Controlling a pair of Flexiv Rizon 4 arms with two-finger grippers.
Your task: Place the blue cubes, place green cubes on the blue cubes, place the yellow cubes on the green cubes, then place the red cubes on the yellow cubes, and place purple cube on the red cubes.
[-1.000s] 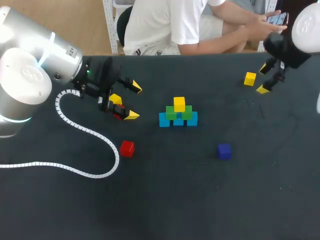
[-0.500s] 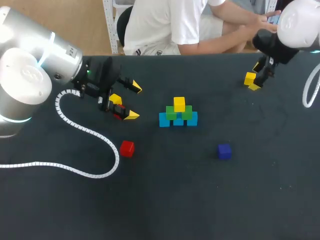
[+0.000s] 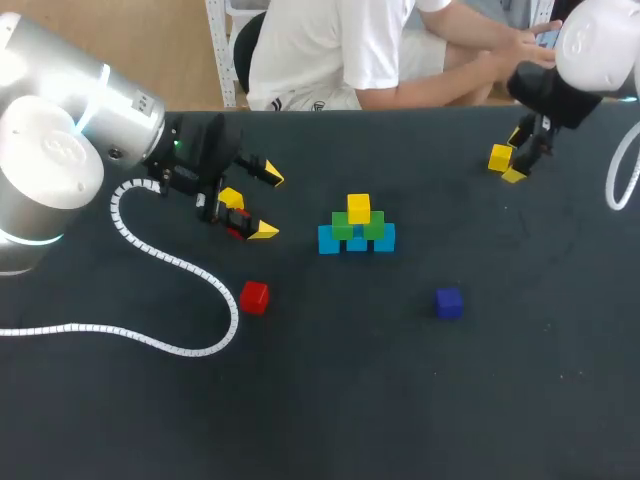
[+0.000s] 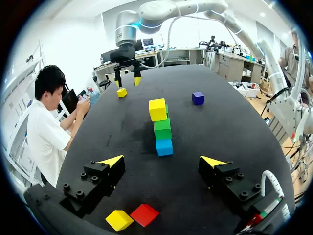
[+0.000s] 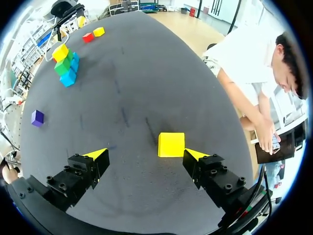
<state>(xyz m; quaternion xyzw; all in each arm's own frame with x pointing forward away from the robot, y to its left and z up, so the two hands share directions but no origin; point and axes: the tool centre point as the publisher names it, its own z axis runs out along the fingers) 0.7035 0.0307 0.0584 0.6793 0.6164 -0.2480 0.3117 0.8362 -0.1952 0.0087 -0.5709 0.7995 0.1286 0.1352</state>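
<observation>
Yellow cube (image 5: 171,145) near spread right hand (image 5: 145,153)

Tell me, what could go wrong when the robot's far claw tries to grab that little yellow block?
1. The small yellow cube lies off-centre just ahead of the open right gripper, close to one of its fingers. Closing from here might shove or twist it instead of clamping it.
2. Setting it beside the yellow cube already stacked on the green cubes could bump that little pyramid apart.
</observation>
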